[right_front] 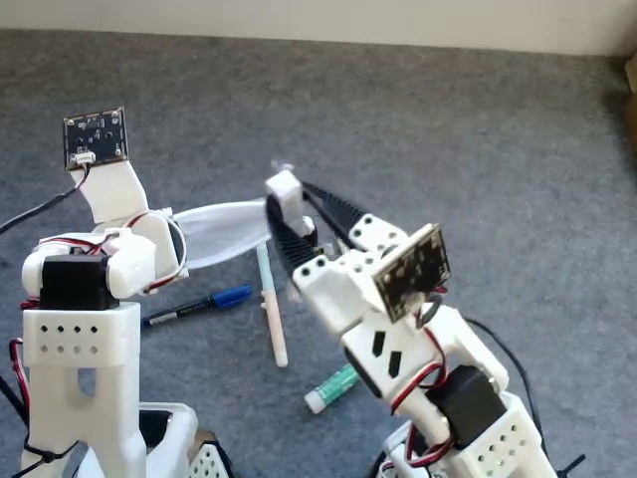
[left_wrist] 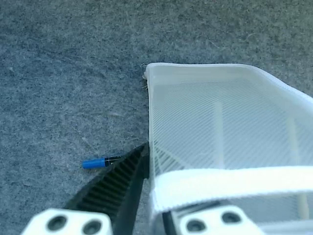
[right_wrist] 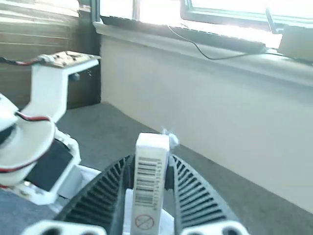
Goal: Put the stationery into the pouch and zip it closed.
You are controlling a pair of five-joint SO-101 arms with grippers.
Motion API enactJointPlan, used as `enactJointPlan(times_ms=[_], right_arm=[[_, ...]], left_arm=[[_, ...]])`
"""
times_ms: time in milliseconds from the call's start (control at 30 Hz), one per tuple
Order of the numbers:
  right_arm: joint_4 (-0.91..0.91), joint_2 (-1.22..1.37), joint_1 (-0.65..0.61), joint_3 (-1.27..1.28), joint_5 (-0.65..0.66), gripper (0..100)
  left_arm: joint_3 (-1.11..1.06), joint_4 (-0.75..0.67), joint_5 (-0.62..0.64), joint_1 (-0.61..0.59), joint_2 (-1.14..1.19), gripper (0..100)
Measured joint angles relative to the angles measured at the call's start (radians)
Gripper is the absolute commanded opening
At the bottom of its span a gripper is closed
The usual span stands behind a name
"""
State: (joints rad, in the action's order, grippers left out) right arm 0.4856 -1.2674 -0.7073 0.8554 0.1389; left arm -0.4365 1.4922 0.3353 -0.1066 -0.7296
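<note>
A grey felt-like tabletop stretches to a pale wall. At the left, the left pincer is clamped on the edge of the white mesh pouch, which stretches toward the middle. Below it lie 1 blue pen and, just right, 1 white pen. The right pincer grips a white block by the pouch's far end. A green-and-white stick lies nearest the right arm's base.
</note>
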Motion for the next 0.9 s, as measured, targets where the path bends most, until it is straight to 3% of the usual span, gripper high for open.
enactJointPlan(times_ms=[633,900], right_arm=[[-0.574,0.0,-0.167,0.318,0.0,0.5],[-0.654,0.012,-0.167,0.371,0.0,0.5]], left_arm=[[0.0,0.0,0.0,0.0,0.0,1],[0.0,0.0,0.0,0.0,0.0,1]])
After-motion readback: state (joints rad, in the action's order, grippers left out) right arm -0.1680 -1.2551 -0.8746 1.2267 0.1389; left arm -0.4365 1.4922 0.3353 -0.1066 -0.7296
